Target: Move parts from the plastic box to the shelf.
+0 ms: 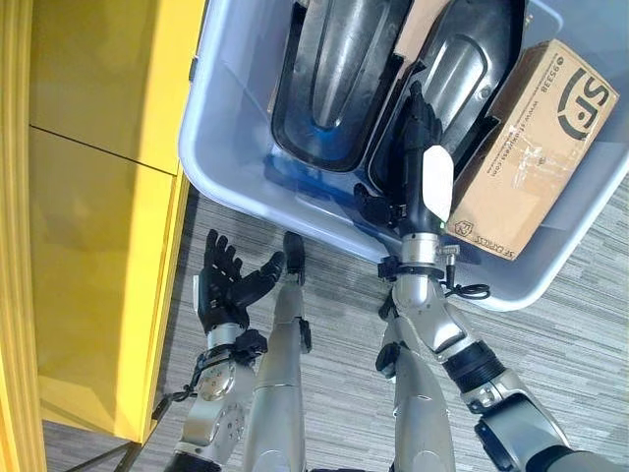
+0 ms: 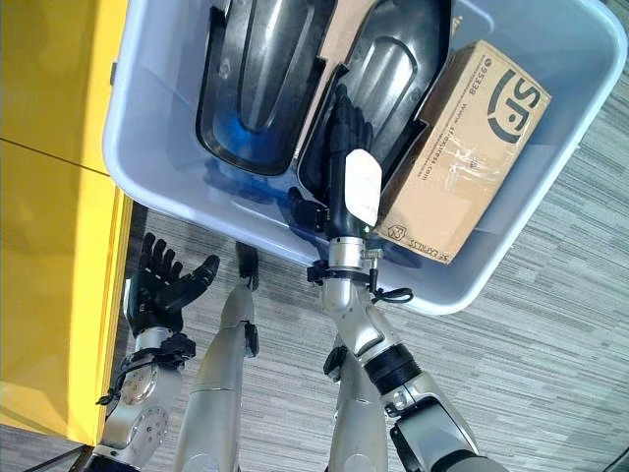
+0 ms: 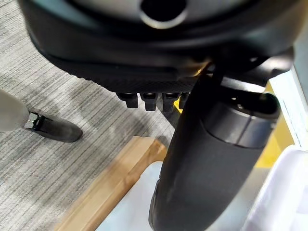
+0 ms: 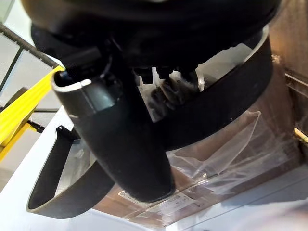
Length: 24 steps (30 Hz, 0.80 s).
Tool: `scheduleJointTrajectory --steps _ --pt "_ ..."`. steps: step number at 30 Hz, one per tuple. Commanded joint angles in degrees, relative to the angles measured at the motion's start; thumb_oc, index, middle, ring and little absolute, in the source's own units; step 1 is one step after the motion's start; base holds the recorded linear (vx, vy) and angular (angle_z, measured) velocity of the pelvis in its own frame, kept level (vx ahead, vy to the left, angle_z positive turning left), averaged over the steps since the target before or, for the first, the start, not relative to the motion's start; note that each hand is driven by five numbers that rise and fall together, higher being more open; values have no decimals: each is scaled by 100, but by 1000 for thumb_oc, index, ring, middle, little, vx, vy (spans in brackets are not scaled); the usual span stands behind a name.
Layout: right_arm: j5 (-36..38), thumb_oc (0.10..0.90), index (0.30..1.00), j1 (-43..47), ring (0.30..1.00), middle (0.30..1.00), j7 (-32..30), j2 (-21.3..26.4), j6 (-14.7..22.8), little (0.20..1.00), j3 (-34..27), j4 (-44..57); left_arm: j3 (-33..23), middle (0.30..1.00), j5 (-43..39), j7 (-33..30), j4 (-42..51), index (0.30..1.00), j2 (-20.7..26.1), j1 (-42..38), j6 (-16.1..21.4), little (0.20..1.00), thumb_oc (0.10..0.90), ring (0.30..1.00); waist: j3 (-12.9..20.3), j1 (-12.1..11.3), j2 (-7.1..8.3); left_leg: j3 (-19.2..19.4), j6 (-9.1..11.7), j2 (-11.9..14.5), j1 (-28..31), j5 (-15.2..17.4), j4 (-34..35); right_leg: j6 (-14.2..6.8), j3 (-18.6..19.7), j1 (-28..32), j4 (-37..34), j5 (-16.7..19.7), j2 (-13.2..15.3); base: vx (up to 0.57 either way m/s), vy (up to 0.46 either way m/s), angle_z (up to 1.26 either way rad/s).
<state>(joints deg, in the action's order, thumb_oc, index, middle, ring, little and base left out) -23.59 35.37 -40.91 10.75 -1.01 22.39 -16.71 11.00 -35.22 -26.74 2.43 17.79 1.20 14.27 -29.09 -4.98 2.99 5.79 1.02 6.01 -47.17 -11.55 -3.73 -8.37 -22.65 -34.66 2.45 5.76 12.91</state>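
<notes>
Two black moulded parts lie side by side in the plastic box point(image 1: 226, 187): one part point(image 1: 334, 79) toward the robot's left, the other part point(image 1: 462, 69) beside it, just next to a single cardboard box point(image 1: 536, 147) that leans against the bin's right wall. The right hand point(image 1: 418, 147) reaches over the near rim into the bin and lies on the second part, fingers stretched along it; whether they grip its edge cannot be told. The left hand point(image 1: 228, 280) hangs outside the bin above the grey floor point(image 1: 580, 364), fingers spread and holding nothing, beside one yellow shelf unit point(image 1: 98, 197).
</notes>
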Motion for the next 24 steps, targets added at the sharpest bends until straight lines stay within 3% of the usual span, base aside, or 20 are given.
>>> scheduleJointTrajectory --steps 1,14,15,17,24 --pt "27 900 1000 240 1000 1000 -208 291 -465 1000 -267 -976 -78 1000 174 70 723 1000 388 311 479 1000 900 1000 -71 -131 -193 61 189 -171 -283 624 -361 -184 685 584 -8 -609 -42 0 0 0" --pt "32 900 1000 594 1000 1000 -516 522 -639 1000 -491 -1798 -46 1000 46 251 622 1000 435 206 524 1000 900 1000 -71 -165 -298 69 180 -183 -452 628 -402 -159 709 271 236 -666 -53 0 0 0" --pt "-103 790 846 589 846 846 -545 576 -710 846 -459 -1840 -52 1000 48 255 621 1000 442 199 529 1000 900 1000 -71 -164 -300 69 178 -181 -455 630 -404 -159 718 257 248 -668 -64 0 0 0" --pt "-209 406 308 581 308 308 -547 600 -813 308 -430 -1979 -49 1000 45 270 599 1000 428 172 519 1000 900 1000 -71 -164 -305 67 178 -175 -457 630 -414 -156 728 250 272 -681 -71 0 0 0" --pt "-379 400 300 437 300 300 -473 561 -909 300 -327 -2278 -73 1000 3 391 577 1000 435 156 526 1000 900 1000 -71 -162 -304 64 181 -164 -360 642 -456 -148 717 332 324 -730 -77 0 0 0"
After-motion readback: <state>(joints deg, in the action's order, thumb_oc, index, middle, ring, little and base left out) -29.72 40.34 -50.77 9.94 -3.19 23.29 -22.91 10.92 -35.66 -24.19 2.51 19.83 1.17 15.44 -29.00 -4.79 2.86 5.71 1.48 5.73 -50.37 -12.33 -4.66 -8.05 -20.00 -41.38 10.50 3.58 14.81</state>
